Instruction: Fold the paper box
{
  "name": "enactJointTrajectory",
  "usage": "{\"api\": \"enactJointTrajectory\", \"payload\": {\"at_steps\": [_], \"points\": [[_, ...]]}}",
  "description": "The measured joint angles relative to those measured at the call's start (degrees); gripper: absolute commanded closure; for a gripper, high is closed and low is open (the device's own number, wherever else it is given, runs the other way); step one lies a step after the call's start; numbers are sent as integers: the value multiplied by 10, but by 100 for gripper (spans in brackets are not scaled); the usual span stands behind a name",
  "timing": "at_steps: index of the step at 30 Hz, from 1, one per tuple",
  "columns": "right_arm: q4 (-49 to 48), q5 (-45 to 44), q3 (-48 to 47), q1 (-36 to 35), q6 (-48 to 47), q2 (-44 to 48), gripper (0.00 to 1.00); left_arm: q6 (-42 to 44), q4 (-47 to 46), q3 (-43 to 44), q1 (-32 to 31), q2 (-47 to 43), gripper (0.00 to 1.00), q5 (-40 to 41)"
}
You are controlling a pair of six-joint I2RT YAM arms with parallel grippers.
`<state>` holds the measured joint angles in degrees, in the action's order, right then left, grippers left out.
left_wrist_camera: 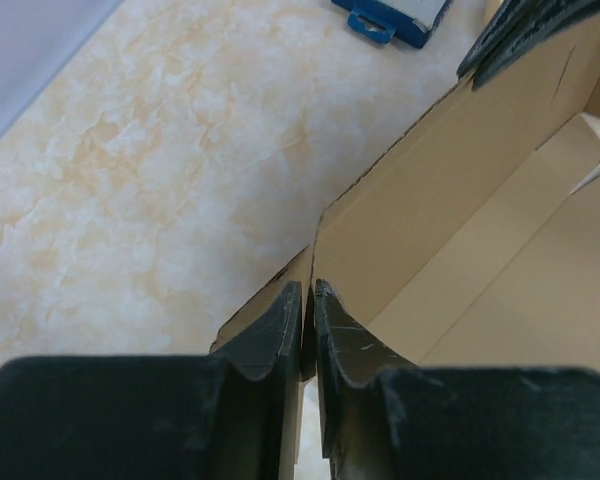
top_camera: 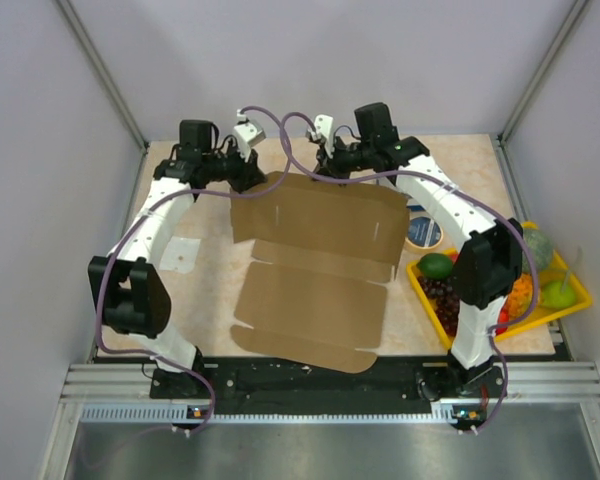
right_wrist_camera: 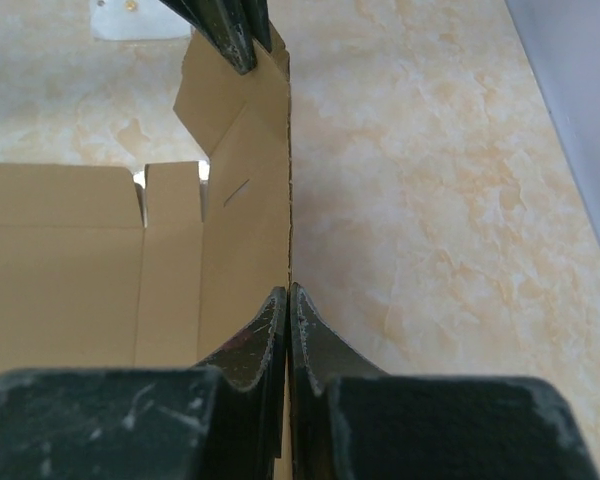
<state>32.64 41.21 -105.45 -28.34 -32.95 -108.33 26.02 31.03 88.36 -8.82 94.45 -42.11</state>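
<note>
The paper box [top_camera: 310, 290] is a large brown cardboard sheet lying open on the table, with its far panel lifted upright. My left gripper [top_camera: 250, 178] is shut on the far-left corner of that panel; the left wrist view shows the jaws [left_wrist_camera: 308, 295] pinching the cardboard edge [left_wrist_camera: 460, 200]. My right gripper [top_camera: 325, 170] is shut on the same far edge further right; the right wrist view shows the jaws [right_wrist_camera: 287, 295] clamped on the panel [right_wrist_camera: 80, 260]. Each gripper shows in the other's wrist view, the right gripper [left_wrist_camera: 520, 35] and the left gripper [right_wrist_camera: 230, 30].
A yellow tray [top_camera: 570, 290] of fruit stands at the right edge. A round tin [top_camera: 423, 232] sits beside the box's right side. A small white packet [top_camera: 183, 253] lies to the left. A blue-and-white package [left_wrist_camera: 390, 15] lies beyond the box.
</note>
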Motion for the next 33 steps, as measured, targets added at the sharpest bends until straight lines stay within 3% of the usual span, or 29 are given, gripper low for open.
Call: {"api": "enactJointTrajectory", "payload": {"at_steps": [3, 9, 15, 25, 28, 32, 33], "points": [[-1, -28, 0, -5, 0, -5, 100, -18, -56, -52, -3, -14, 94, 6], [1, -75, 0, -15, 4, -10, 74, -41, -134, -138, -8, -61, 96, 20], [0, -106, 0, -17, -2, -10, 64, -52, -167, -163, -12, -92, 96, 26], [0, -92, 0, -19, -16, -10, 70, -66, -196, -180, -14, -105, 96, 35], [0, -82, 0, -20, -19, -12, 79, -75, -209, -185, -14, -106, 96, 37], [1, -82, 0, -22, -19, -20, 100, -102, -218, -189, -16, -106, 96, 60], [1, -83, 0, -24, -17, -23, 100, -114, -219, -189, -17, -106, 96, 70]]}}
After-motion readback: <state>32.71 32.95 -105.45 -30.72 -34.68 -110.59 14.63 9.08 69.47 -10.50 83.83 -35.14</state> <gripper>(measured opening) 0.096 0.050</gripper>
